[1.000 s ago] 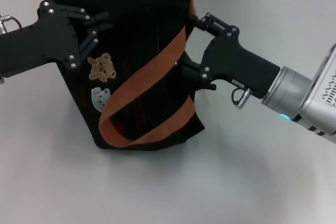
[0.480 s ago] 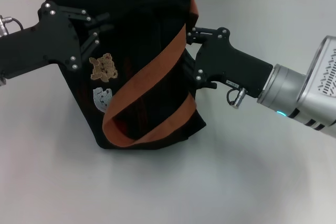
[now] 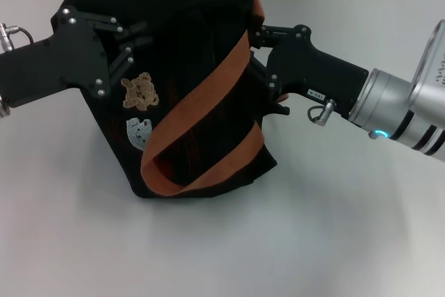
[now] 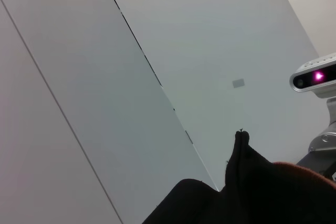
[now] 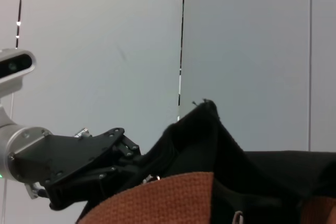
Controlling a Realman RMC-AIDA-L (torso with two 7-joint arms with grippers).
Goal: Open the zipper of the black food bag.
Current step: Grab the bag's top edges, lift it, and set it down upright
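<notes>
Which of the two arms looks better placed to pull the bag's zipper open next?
Probably the right. The right gripper sits at the black food bag by its upper edge, beside the orange handle, where the mouth runs. The left gripper pinches the opposite side, seemingly bracing it. The pull itself isn't visible.

Plain white worktop, evenly lit. Behind it, a pale grey panelled wall with dark vertical seams.

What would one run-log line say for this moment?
left gripper: on bag's left side | right gripper: at bag's right side, by handle | black food bag: on table
</notes>
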